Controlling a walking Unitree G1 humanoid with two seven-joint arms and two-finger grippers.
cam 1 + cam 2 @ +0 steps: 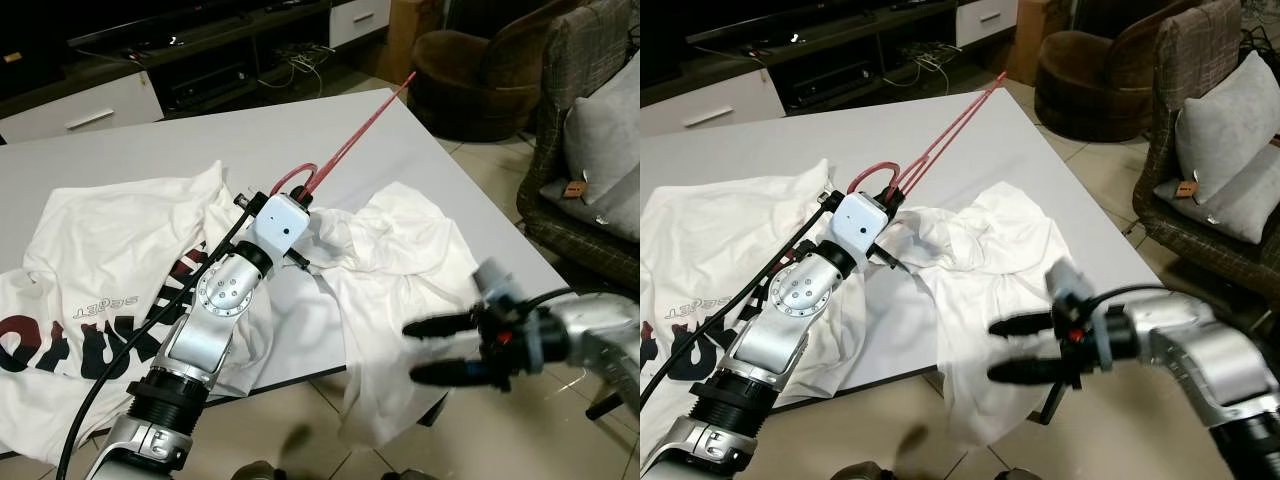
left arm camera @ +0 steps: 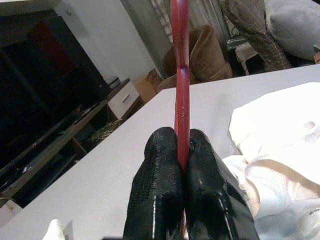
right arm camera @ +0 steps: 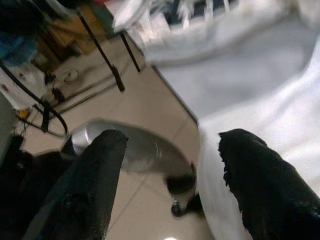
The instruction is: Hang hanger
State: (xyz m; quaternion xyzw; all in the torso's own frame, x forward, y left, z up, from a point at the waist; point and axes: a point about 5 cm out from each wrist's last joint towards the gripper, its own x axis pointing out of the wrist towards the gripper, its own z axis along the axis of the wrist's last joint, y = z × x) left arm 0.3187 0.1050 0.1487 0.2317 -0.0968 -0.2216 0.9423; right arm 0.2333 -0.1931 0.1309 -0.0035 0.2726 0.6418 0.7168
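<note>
the left gripper (image 2: 182,160) is pinched tight on the red hanger (image 1: 350,140), its two black fingers (image 2: 157,170) pressed on either side of the thin red bar; the hanger lies low over the white desk (image 1: 150,150), its hook end by the gripper and its long arms running away toward the far corner of the desk; a white t-shirt (image 1: 400,260) is crumpled on the desk just beside and under the left wrist, with one fold drooping over the near edge; the right gripper (image 1: 440,350) hovers off the near edge of the desk, beside that hanging fold, with its fingers spread apart and nothing between them; it looks blurred, so exact pose is hard to tell.

risks, as a judgement: the grip sits on a narrow, smooth bar, so the hanger could swivel or slip in the pinch when lifted, leaving the hook pointing the wrong way for hanging; the hook looks close to the shirt cloth, and it could snag and drag the shirt along; the drooping fold could slide off the desk if the right gripper brushes it; no rail is seen here, so the carry may be long and the long free end could knock the brown armchair (image 1: 480,80).
</note>
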